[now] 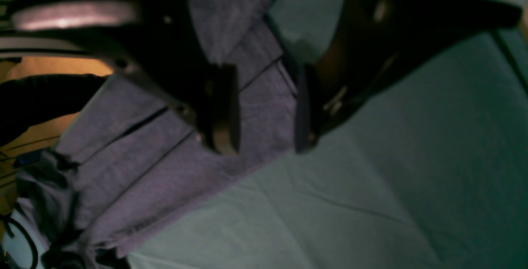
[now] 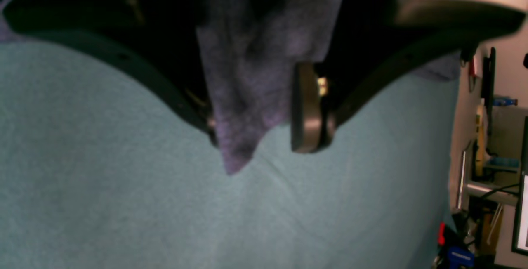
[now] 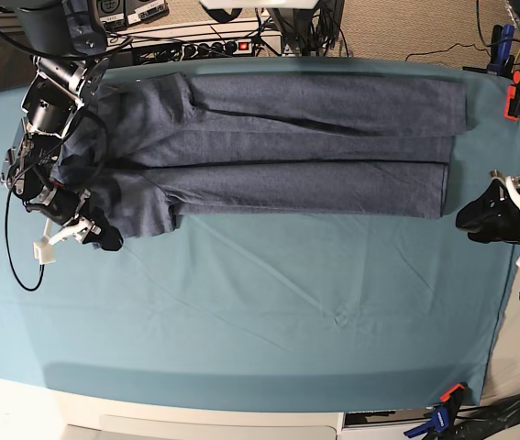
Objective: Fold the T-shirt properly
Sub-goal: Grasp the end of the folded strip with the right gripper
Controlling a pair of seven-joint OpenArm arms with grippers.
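Currently T-shirt [image 3: 278, 147] is lying folded lengthwise across far side of teal cloth [image 3: 269, 302]. Right gripper [image 2: 264, 137] is closing on shirt's corner; left gripper [image 1: 264, 112] is hovering w/ jaws apart, nothing between.

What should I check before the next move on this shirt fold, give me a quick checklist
1. Right hand has fabric between its fingers: ok, a bunch of the T-shirt sits there, though a firm grip cannot be told.
2. Left hand free of fabric: ok, open above the shirt's edge.
3. Left hand lined up with the shirt's end: ok, beside it in the base view.
4. Shirt folded lengthwise into a band: ok, layers show.
5. Sleeve end near the right hand flat: not ok, bunched.
6. Table cloth smooth: ok, only slight creases.
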